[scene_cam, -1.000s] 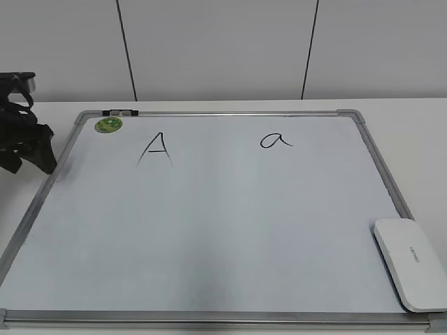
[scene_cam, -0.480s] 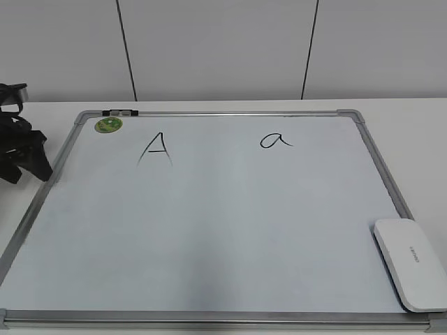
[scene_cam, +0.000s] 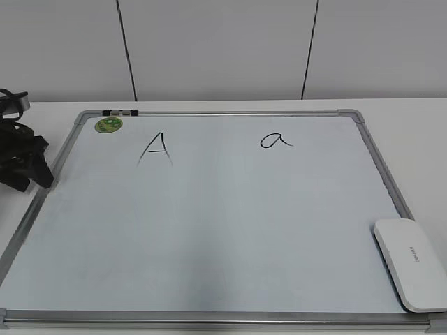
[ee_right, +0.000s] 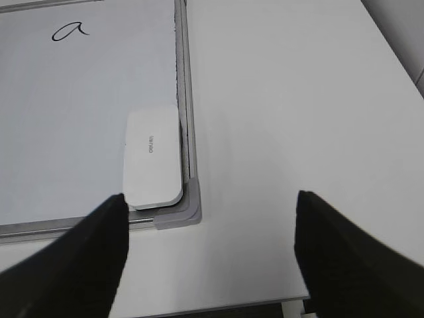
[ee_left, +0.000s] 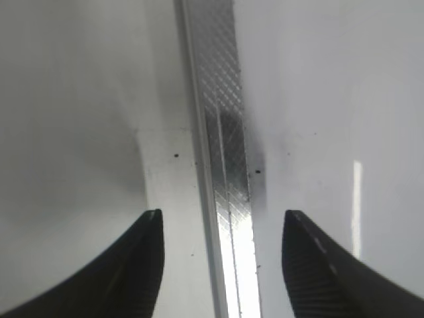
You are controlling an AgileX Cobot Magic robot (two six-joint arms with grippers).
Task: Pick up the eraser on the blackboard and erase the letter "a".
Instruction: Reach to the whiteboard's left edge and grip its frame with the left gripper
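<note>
1. The blackboard (scene_cam: 209, 230) is a large, flat, glossy white writing surface edged in a ribbed silver-grey metal frame with rounded grey plastic corner caps; it lies flat on a smooth white worktop (ee_right: 285, 112).
2. The eraser (scene_cam: 412, 262) is a flat, matt white plastic block with rounded corners and small grey lettering on its top. It lies at the board's near right corner, its long side against the right frame rail and one end close to the corner cap.
3. The letter "a" (scene_cam: 275, 141) is a small, looping lowercase form in thin black marker, in the far right part of the board, well apart from the eraser.
4. A larger angular capital "A" (scene_cam: 156, 149) stands to its left, and a small round green sticker (scene_cam: 108, 125) sits near the far left corner.
5. The left hand (ee_left: 222, 232), with dark, woven-textured tapering fingers, is spread wide and empty, straddling the board's left frame rail just above it.
6. The right hand (ee_right: 209, 245) has broad dark fingers set wide apart, holding nothing; it hovers over the board's near right corner and the bare worktop, with the eraser just beyond its left finger.
</note>
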